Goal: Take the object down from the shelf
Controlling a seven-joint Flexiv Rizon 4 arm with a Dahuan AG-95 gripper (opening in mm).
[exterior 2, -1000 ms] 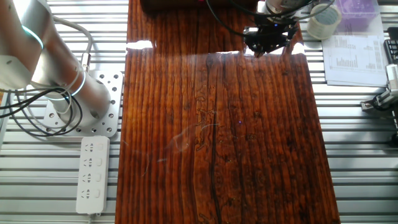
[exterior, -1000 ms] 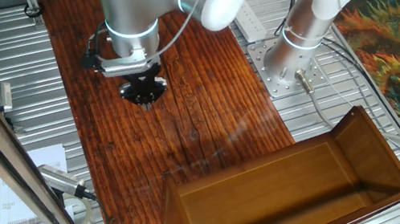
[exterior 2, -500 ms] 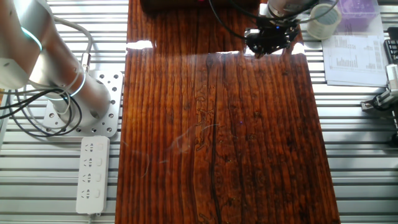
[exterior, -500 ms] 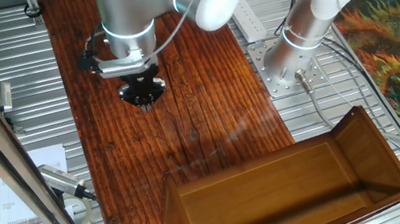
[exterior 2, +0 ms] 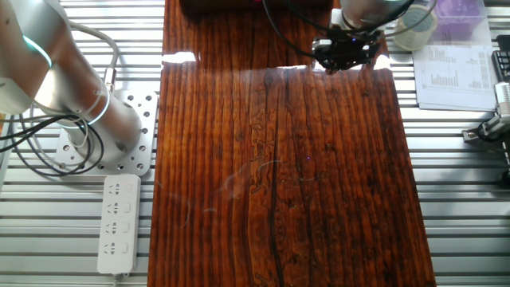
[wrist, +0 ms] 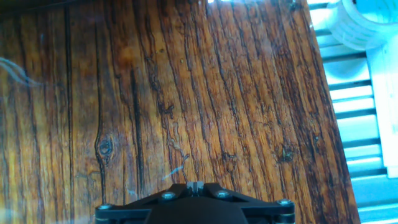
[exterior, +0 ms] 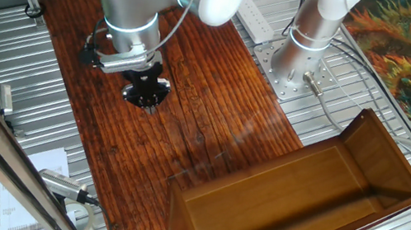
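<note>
The claw (exterior: 145, 98) is hanging low over the striped tabletop (exterior: 194, 130), and whether it is wide or narrow cannot be told, since the hand view shows only its black housing. At about four o'clock, well apart, the shelf (exterior: 300, 202) is sitting with its inside showing only bare wood, and the pink object is not visible anywhere. Compared with a second ago the arm's upper joint is leaning slightly further toward ten o'clock, while open wood is lying all around the claw up to the table's edge (wrist: 329, 106).
</note>
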